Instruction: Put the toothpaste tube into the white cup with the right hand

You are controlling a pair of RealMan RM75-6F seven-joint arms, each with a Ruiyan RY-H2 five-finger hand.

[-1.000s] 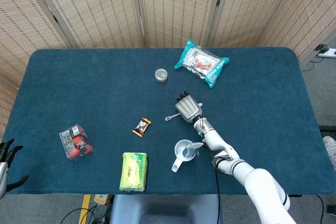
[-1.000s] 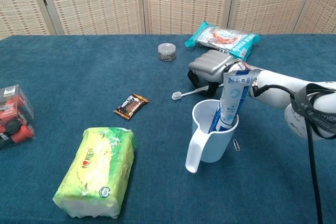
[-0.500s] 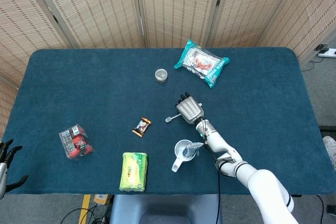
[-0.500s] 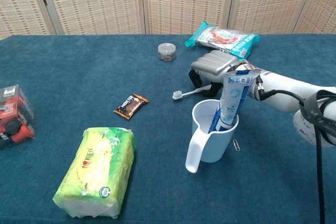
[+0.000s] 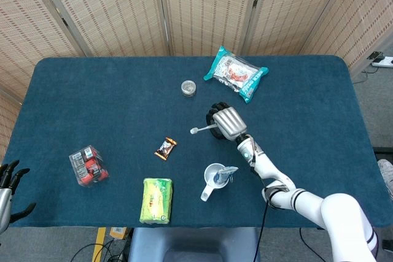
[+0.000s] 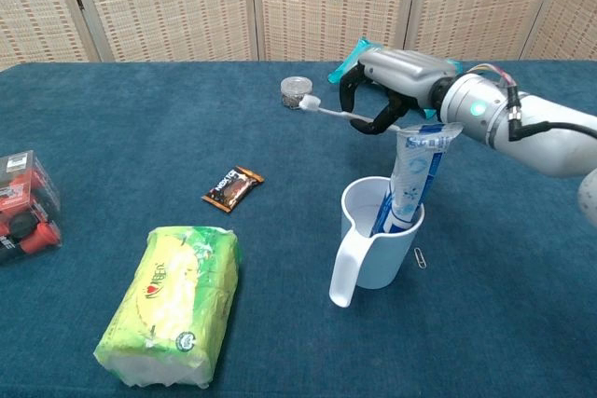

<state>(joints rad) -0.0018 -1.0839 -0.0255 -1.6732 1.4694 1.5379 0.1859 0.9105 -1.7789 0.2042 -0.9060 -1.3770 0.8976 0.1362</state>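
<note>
- Blue-and-white toothpaste tube (image 6: 410, 179) stands upright inside the white plastic handled cup (image 6: 373, 247), top end sticking out: the task's goal looks met.
- Right hand (image 6: 396, 81) is raised above the blue-cloth worktop (image 6: 140, 128), fingers (image 6: 359, 100) grasping a white toothbrush (image 6: 328, 111), apart from the tube.
- Left hand (image 5: 7, 189) at the worktop edge, fingers spread, holding nothing.
- Left to do: probably nothing for the tube.

Blue-carpeted table (image 5: 73, 90), woven folding screens (image 5: 202, 4) behind the table, grey floor (image 5: 381, 108) right of the table
</note>
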